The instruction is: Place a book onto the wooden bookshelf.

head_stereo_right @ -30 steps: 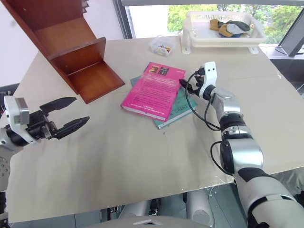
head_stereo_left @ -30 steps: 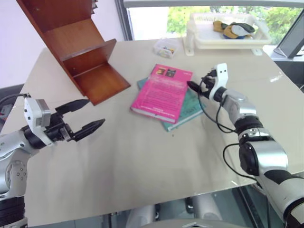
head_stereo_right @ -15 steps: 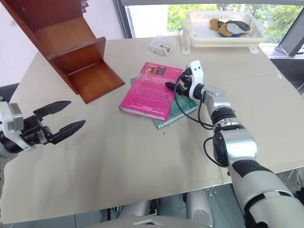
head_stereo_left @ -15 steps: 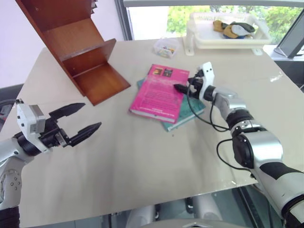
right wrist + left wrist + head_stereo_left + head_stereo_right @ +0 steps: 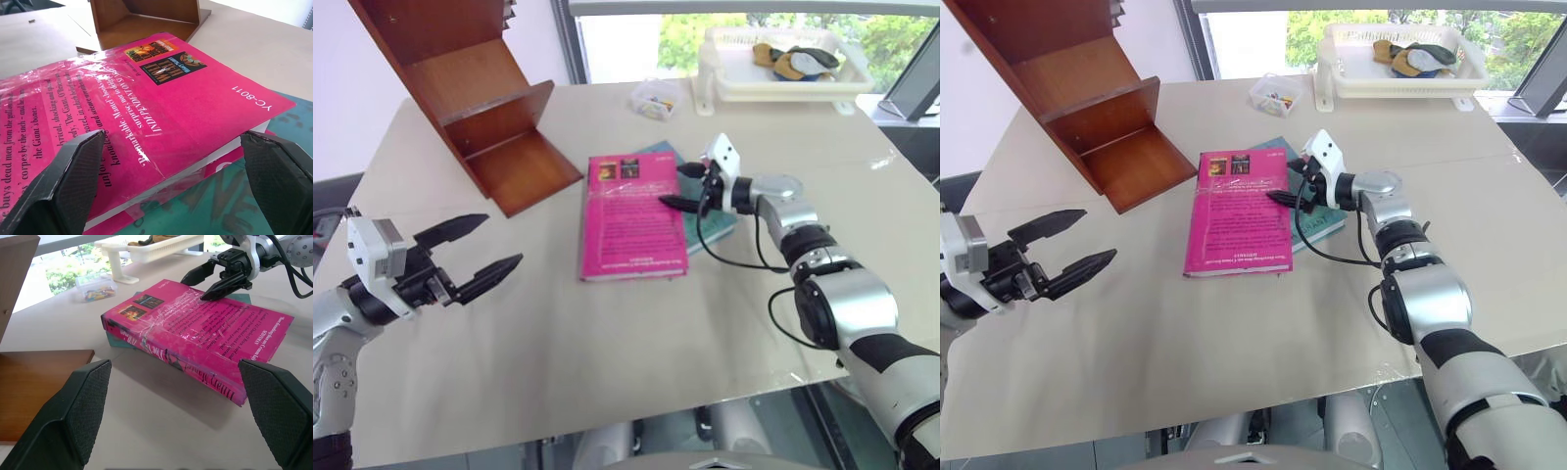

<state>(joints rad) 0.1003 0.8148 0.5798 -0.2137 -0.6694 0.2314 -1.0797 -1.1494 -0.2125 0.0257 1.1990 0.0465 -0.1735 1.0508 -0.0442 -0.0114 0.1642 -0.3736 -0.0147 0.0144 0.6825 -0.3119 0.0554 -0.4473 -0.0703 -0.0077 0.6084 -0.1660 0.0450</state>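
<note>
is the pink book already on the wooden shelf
No, the pink book lies flat on the table, partly over the teal book, apart from the wooden bookshelf.

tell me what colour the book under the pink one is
Teal green book, clearest in the right wrist view.

- a big tan table (image 5: 607,352) is holding everything up.
- the wooden bookshelf (image 5: 470,108) is standing on its far left part.
- a green book (image 5: 1317,217) is lying flat in the middle, with the pink book (image 5: 631,215) on top.
- a small clear box (image 5: 654,98) and a white tray (image 5: 783,83) are sitting at the far edge.
</note>
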